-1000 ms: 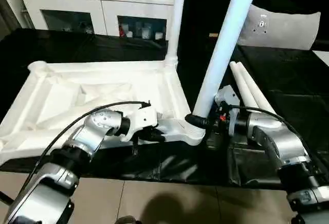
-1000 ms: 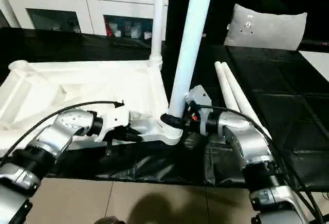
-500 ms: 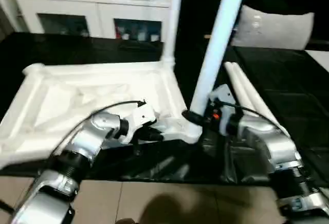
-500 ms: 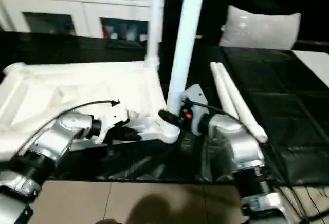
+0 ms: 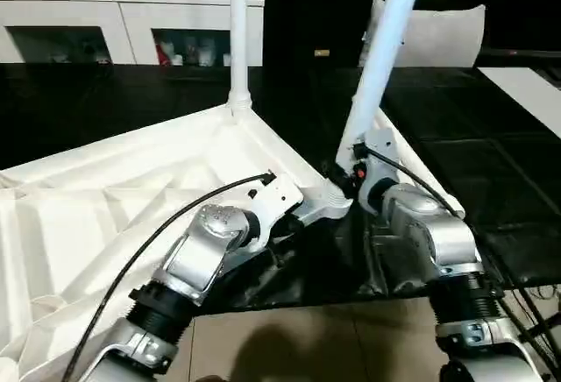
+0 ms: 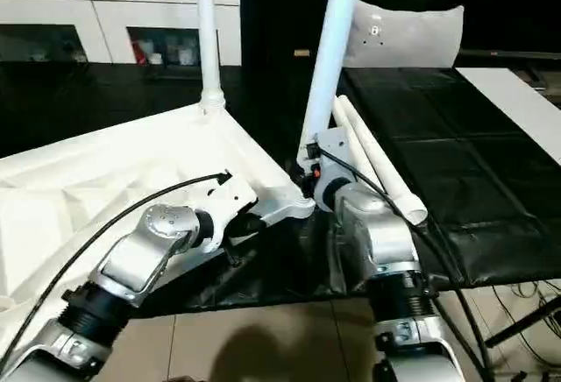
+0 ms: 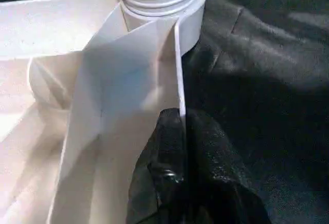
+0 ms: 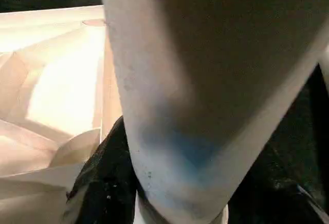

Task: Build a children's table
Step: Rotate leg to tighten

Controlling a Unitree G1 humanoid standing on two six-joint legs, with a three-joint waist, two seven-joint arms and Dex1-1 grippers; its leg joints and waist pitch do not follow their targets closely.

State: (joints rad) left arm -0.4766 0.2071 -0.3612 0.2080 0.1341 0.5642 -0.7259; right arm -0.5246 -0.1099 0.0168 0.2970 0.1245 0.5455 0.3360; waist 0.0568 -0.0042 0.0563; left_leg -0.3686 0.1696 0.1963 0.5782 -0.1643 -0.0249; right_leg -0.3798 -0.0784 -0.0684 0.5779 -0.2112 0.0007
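Nearest the robot, the left gripper (image 7: 177,183) is seen pressed together on the thin rim wall of the table top (image 5: 96,215), just short of the near corner socket (image 5: 329,205); the top lies ribbed side up on the black-covered surface (image 6: 491,180). The grip is taken on a single upright plastic rib, which is judged stiff enough along its length but likely to flex sideways, so the top is better steadied than lifted from there.

Just beside it, the right gripper (image 5: 348,187) is closed around the foot of the leg (image 5: 383,45) that stands in that socket, slightly tilted. The leg is smooth, round and tapered, so it is judged slippery under a pinch; a hold low down, near the thread, gives the most control over turning, while the long free end above acts as a lever.

Further off, a second leg (image 5: 237,23) is standing upright in the far corner. Two loose legs (image 6: 372,159) are lying side by side on the black covering to the right.

The whole piece is judged light and hollow.
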